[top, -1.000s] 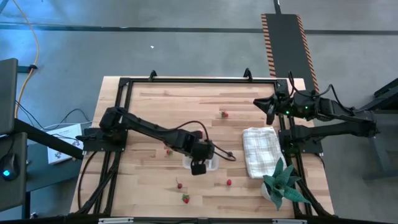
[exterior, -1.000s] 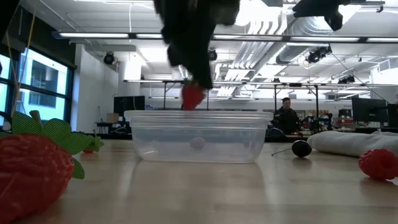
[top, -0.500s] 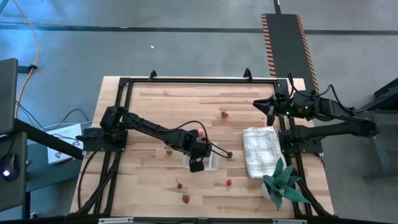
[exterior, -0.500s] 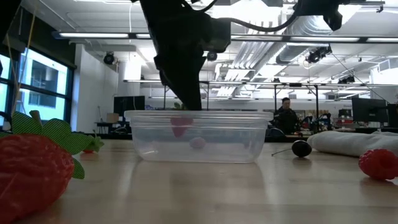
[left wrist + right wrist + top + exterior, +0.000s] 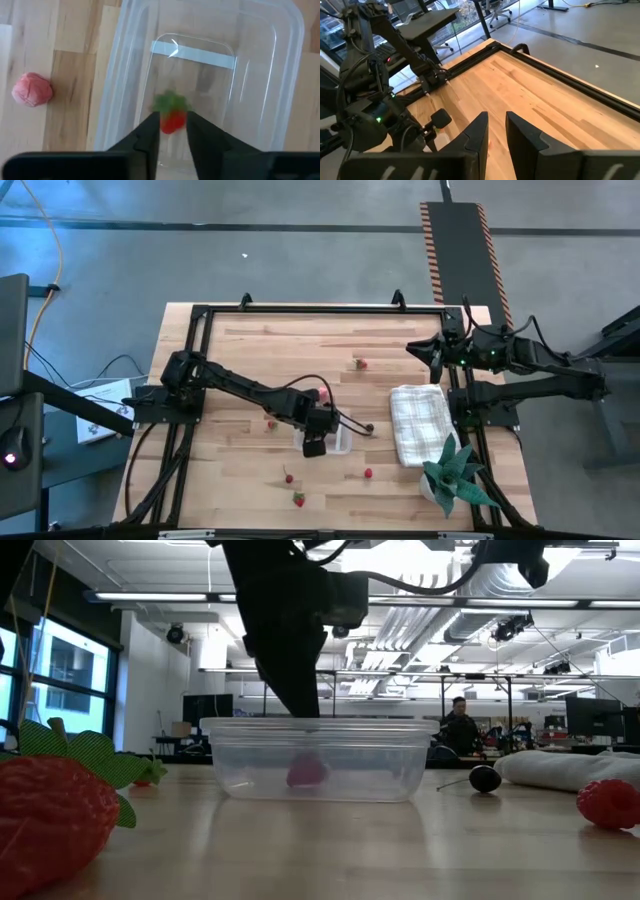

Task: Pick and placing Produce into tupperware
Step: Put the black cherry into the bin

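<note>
— While the high view is read, what is found?
— The left gripper [image 5: 314,446] is hung over the tupperware [image 5: 341,444]; the right gripper [image 5: 434,355], fingers a little apart, is parked well off.

— And the low view?
— A red strawberry [image 5: 306,773] is seen lying inside the clear tub.

— The left wrist view?
— Fingers are spread, nothing pinched — the green-topped berry could be nudged or the tub dragged if the lift is skewed.

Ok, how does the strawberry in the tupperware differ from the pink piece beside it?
The strawberry is bright red with a green top; the pink piece is pale pink, no green showing. The strawberry lies inside the tupperware, below the left tool; the pink piece lies on the table outside it. Both are small.
</note>
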{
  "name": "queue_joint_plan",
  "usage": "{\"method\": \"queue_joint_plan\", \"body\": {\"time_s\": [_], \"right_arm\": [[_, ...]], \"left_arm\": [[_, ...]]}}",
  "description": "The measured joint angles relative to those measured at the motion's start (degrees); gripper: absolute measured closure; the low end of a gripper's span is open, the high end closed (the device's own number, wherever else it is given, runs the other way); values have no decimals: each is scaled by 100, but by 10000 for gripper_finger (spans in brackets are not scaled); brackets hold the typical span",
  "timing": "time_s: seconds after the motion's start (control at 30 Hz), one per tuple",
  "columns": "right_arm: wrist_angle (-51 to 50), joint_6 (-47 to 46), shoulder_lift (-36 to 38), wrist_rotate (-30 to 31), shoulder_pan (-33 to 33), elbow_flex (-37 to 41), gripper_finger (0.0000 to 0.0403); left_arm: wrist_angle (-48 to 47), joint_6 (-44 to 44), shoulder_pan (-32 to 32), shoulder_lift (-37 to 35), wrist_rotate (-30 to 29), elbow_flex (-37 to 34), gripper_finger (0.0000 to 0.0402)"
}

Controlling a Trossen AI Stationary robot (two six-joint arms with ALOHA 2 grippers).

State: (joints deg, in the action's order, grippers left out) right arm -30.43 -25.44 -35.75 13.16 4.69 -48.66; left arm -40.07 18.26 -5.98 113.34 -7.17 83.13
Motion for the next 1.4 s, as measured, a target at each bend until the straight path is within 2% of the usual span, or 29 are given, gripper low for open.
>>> {"method": "queue_joint_plan", "body": {"time_s": [0.13,0.3,0.4,0.5,0.63,0.73,0.9,1.0,1.23,1.4], "right_arm": [[204,-12,-27,-202,0,-12,343],[97,-122,-486,-561,2,-404,343],[-257,-115,-983,-892,-9,-840,343],[-1145,-168,-1595,-1068,-130,-1372,343],[-2502,-497,-2397,-1076,-400,-1987,343],[-2952,-807,-2893,-1081,-657,-2163,343],[-2995,-928,-3625,-1109,-1044,-2168,343],[-2823,-936,-4020,-1134,-1130,-2168,343],[-2419,-847,-4852,-1794,-1032,-2173,343],[-2268,-362,-5463,-1860,-1004,-2173,343]], "left_arm": [[-114,104,2,-125,-9,58,260],[-921,243,76,-187,-373,538,208],[-1503,290,132,-266,-740,880,187],[-2213,328,229,-421,-1097,1073,174],[-3005,471,417,-764,-1413,1174,168],[-3564,628,589,-1038,-1612,1175,167],[-4267,756,880,-1591,-1967,1174,167],[-4386,750,1038,-1941,-2103,1174,167],[-4525,661,1175,-2681,-2431,1174,167],[-4717,661,1172,-3021,-2553,1174,167]]}}
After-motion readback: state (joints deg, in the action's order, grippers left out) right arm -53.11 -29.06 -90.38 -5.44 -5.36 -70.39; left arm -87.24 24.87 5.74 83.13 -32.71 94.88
